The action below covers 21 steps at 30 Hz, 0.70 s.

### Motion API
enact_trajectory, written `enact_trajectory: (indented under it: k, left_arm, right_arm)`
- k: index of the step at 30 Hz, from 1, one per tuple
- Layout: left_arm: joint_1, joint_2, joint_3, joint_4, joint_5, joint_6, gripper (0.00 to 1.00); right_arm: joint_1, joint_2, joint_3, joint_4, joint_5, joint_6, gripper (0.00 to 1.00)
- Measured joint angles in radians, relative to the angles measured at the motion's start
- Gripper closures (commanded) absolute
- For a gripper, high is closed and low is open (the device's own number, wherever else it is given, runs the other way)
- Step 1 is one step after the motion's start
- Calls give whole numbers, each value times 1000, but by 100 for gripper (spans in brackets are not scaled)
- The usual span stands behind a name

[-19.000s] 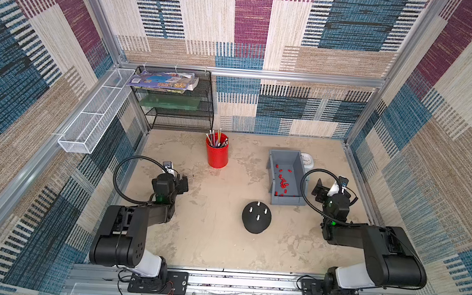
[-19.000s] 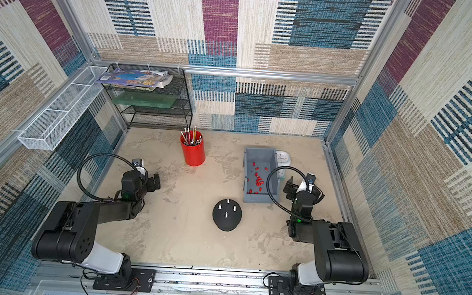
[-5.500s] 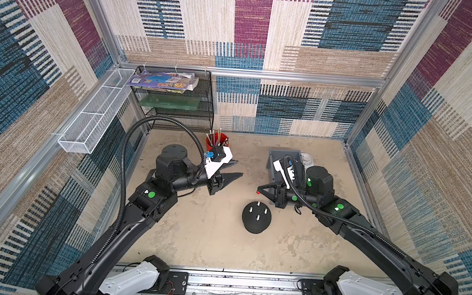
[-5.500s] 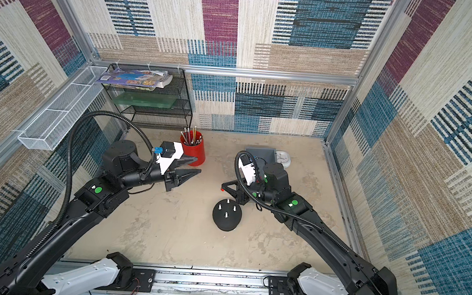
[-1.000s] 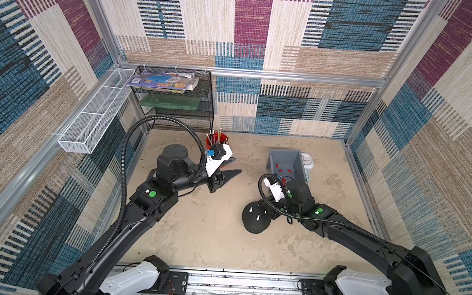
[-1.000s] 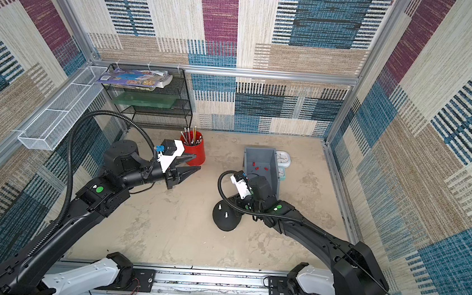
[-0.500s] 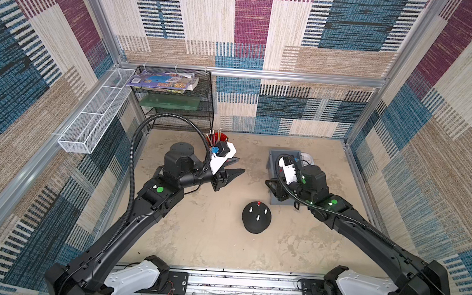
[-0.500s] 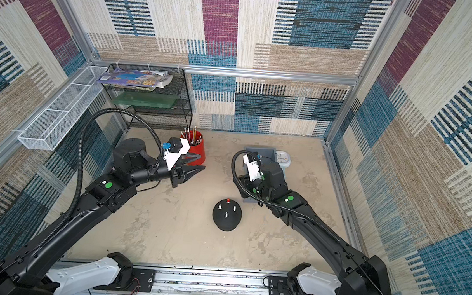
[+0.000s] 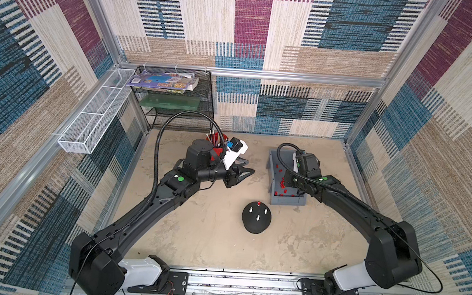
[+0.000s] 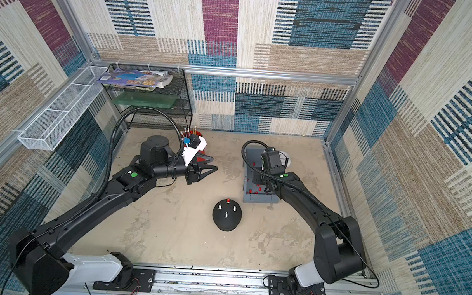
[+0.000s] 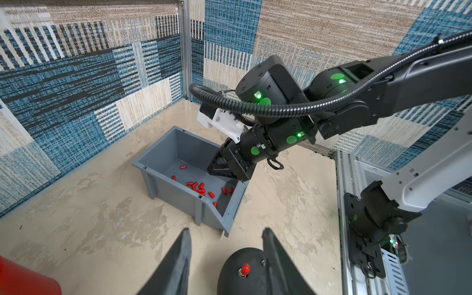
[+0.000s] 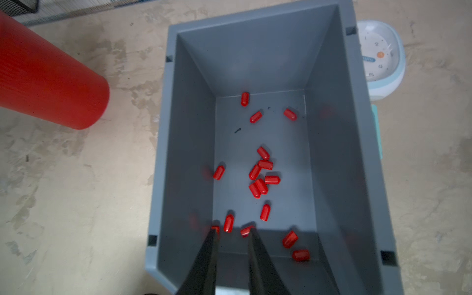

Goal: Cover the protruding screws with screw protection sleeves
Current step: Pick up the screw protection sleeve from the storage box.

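Right wrist: sleeve lies just beyond hand.

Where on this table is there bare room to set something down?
Widest bare patch: between the black dome and the front rail. Another by the back wall, between the red cup and the grey bin. Crowded: the rack corner and around the bin.

Four short silvery metal studs stand upright on a black round dome midway between the table's side edges. The rearmost is capped by a tiny red plastic sleeve. Many like sleeves are scattered flat inside a grey bin near the right edge.
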Motion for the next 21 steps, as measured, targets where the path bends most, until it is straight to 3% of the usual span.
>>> enact_trajectory:
  k: [6, 21]
  left_arm:
    - [-12, 36, 35, -26, -60, -19, 46]
    - [-24, -4, 45, -69, -158, -31, 47]
  right_arm:
    - [1, 101, 48, -10, 40, 14, 72]
    - [9, 288, 98, 14, 108, 78, 81]
